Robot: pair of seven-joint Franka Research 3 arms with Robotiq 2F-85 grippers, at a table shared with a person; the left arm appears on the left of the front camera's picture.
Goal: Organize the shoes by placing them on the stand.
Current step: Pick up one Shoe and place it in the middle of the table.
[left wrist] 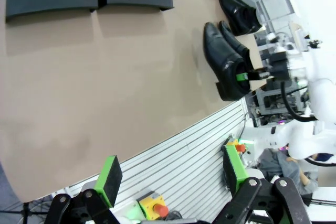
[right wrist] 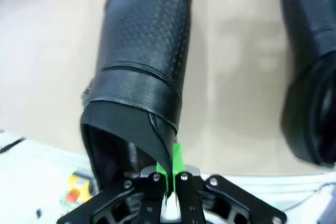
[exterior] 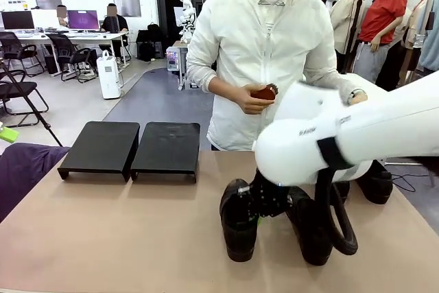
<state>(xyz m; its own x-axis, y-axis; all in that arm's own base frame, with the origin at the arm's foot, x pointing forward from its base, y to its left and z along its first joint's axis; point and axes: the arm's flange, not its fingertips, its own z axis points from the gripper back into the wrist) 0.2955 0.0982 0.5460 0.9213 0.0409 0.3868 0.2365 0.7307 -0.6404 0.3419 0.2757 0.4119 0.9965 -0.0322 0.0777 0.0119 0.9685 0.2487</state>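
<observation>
My right gripper is shut on the thin side wall of a black shoe, at its opening near the heel. That shoe lies near the table's front edge, toe pointing away. A second shoe lies just right of it, and two more shoes sit farther right behind my arm. The stand is two black platforms side by side at the far left, both bare. My left gripper hangs open off the table's front edge, its green pads wide apart.
A person in a white jacket stands at the far side holding a small reddish object. A purple cloth lies at the table's left edge. A yellow box with a red button sits below the front edge. Bare tabletop lies between shoes and stand.
</observation>
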